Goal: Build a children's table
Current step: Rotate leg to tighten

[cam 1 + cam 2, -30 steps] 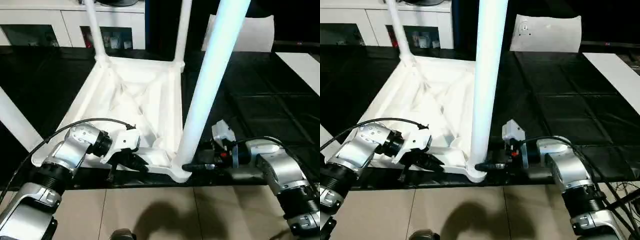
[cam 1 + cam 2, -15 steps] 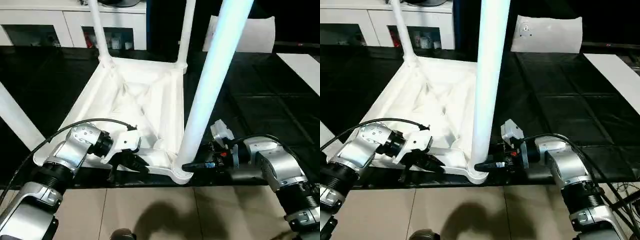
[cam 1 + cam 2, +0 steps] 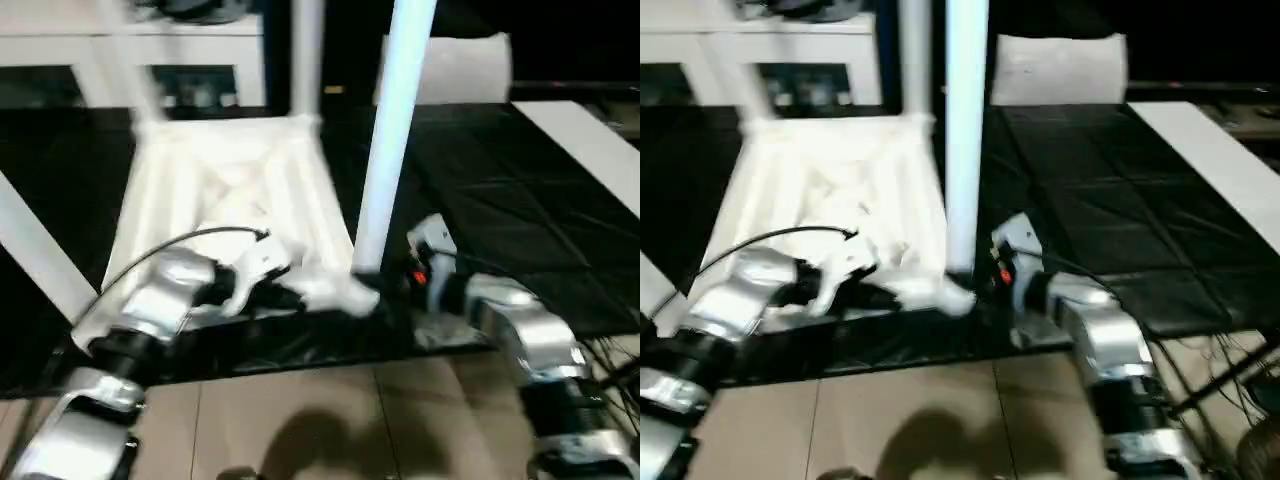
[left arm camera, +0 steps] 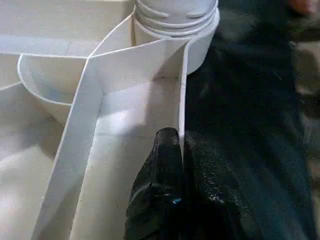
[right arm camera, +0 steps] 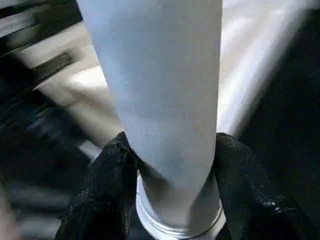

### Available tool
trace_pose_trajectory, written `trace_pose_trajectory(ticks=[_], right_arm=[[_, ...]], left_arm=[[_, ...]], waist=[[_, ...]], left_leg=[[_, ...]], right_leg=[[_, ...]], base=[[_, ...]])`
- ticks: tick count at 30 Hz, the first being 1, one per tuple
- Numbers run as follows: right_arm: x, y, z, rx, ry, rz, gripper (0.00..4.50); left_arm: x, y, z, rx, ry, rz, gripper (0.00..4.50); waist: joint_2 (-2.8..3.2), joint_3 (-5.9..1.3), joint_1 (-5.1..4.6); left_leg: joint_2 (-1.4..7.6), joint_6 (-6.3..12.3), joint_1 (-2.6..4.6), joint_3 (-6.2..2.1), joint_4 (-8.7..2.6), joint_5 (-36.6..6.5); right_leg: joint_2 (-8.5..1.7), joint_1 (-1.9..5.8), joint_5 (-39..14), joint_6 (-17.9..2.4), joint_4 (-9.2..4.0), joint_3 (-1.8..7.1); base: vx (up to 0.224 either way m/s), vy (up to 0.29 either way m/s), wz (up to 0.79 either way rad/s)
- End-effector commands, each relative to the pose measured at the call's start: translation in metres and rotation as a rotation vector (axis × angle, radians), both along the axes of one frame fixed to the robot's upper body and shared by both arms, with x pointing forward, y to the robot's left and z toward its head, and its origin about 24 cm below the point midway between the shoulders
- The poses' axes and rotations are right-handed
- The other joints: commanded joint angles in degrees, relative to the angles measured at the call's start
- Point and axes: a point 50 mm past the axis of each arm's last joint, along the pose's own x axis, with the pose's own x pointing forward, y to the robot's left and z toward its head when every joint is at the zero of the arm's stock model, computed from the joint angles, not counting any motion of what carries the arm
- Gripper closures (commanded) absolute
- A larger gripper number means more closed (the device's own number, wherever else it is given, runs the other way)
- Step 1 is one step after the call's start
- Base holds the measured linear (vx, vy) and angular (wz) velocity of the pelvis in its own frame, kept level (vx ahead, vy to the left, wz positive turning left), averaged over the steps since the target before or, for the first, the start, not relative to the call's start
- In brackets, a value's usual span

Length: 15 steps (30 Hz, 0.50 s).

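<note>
Leg (image 3: 392, 140) stands near-vertical in the near right corner socket of the upturned tabletop (image 3: 215, 190), right gripper (image 5: 167, 185) clamped round its base just above the socket, left gripper (image 4: 176, 145) pinched shut on the tabletop's near edge wall.

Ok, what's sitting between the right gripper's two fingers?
The near table leg, just above its threaded base: the right gripper has a black finger on each side, seen in the right wrist view.
</note>
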Motion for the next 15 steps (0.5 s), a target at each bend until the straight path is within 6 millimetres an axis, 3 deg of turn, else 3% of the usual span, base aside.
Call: trace_pose_trajectory(ticks=[1,2,3,5,6,7,8,9,11,15], right_arm=[[-0.005,0.045,-0.008,0.012,0.065,0.034,2.55],[0.001,0.057,-0.009,0.003,0.079,-0.079,2.56],[0.004,0.063,-0.008,0.002,0.087,-0.13,2.56],[0.008,0.067,-0.006,-0.002,0.093,-0.187,2.56],[0.01,0.07,-0.005,-0.011,0.084,-0.212,2.56],[0.011,0.071,-0.005,-0.016,0.08,-0.222,2.56],[0.011,0.073,-0.004,-0.015,0.068,-0.22,2.56],[0.011,0.075,-0.003,-0.003,0.061,-0.217,2.01],[0.011,0.076,-0.001,0.028,0.036,-0.21,1.85],[0.007,0.072,0.001,0.055,0.007,-0.209,1.45]], left_arm=[[0.006,-0.032,0.011,-0.071,-0.06,0.05,4.5],[0.011,-0.04,0.013,-0.097,-0.075,0.151,4.5],[0.014,-0.043,0.015,-0.107,-0.085,0.202,4.5],[0.014,-0.047,0.016,-0.108,-0.09,0.228,4.5],[0.014,-0.05,0.017,-0.118,-0.098,0.241,4.5],[0.014,-0.052,0.018,-0.123,-0.101,0.247,4.5],[0.014,-0.054,0.018,-0.132,-0.102,0.254,4.5],[0.014,-0.055,0.018,-0.137,-0.103,0.264,4.5],[0.012,-0.056,0.018,-0.129,-0.114,0.249,4.5],[0.009,-0.051,0.017,-0.104,-0.115,0.234,4.5]], waist=[[0.09,-2.85,0.01],[0.46,-2.81,-0.39],[0.35,-2.9,-0.64],[0.37,-3.07,-0.73],[0.73,-3.09,-0.73],[0.67,-3.12,-0.84],[0.54,-3.46,-0.81],[0.65,-3.59,-0.78],[0.49,-3.98,-0.63],[0.53,-4.3,-0.36]], left_leg=[[2.03,-1.63,0.38,-1.15,-4.54,-15.9],[2.01,-2.01,0.23,-1.24,-4.6,-15.5],[1.94,-2.2,0.1,-1.3,-4.66,-15.4],[1.95,-1.76,0.34,-1.18,-4.51,-14.6],[1.95,-1.77,0.21,-1.24,-4.51,-14.3],[1.99,-1.7,0.1,-1.22,-4.6,-13.9],[1.94,-1.36,0.06,-1.05,-4.41,-12.1],[1.91,-1.12,0.04,-1.0,-4.29,-10.9],[1.69,0.39,-0.4,-0.81,-3.93,-6.1],[1.63,2.64,-0.69,-0.74,-3.52,-1.6]], right_leg=[[-5.12,1.52,-25.2,-6.9,-6.39,3.15],[-5.1,1.48,-24.8,-7.4,-6.24,3.1],[-5.07,1.58,-24.8,-7.4,-6.28,3.01],[-4.98,1.44,-22.4,-7.3,-6.34,3.29],[-4.91,1.52,-20.8,-7.6,-6.14,3.32],[-4.77,1.62,-19.2,-7.8,-6.06,3.29],[-4.59,1.92,-13.5,-8.7,-5.49,3.36],[-4.6,2.06,-10.8,-9.2,-5.25,3.37],[-4.46,2.68,-1.4,-10.8,-4.39,3.35],[-4.39,2.98,7.3,-12.1,-3.62,3.24]], base=[[0.0,0.0,0.0],[0.0,0.0,0.0],[0.0,0.0,0.0],[0.0,0.0,0.0],[0.0,0.0,0.0],[0.0,0.0,0.0],[0.0,0.0,0.0],[0.057,-0.001,0.03],[0.056,-0.006,0.02],[0.0,0.0,0.0]])
